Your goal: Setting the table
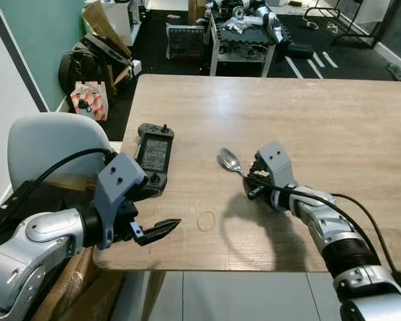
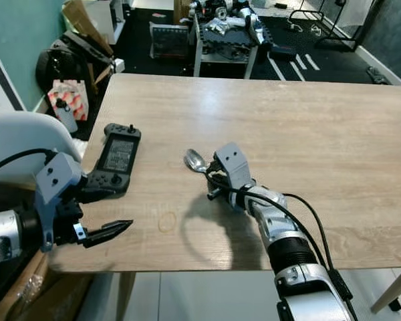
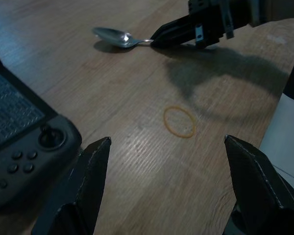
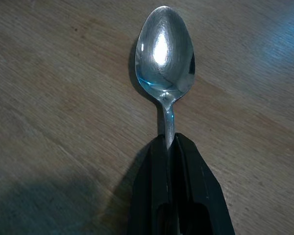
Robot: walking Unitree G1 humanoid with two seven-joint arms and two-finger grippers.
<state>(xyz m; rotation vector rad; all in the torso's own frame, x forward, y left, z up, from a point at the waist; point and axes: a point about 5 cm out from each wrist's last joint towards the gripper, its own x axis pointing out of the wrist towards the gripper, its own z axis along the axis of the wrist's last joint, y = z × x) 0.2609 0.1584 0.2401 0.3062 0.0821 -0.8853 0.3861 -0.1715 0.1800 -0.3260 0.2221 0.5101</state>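
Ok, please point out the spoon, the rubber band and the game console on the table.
spoon (image 4: 165, 51), right wrist view, on the middle of its bowl.
rubber band (image 3: 179, 122), left wrist view, inside its loop.
game console (image 1: 154, 155), left eye view, on its screen.

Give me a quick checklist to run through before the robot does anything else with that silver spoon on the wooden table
1. Right gripper shut on the shiny silver metal spoon by its handle: ok.
2. Spoon bowl faces up and lies low over the light wooden table; whether it touches the wood: cannot tell.
3. Left gripper open, hovering at the table's near edge, holding nothing: ok.
4. Black handheld game controller lies apart from the spoon, on the robot's left: ok.
5. Thin tan rubber band lies on the table between the two grippers, a possible snag: not ok.
6. Plate or place setting to lay the spoon beside: cannot tell.
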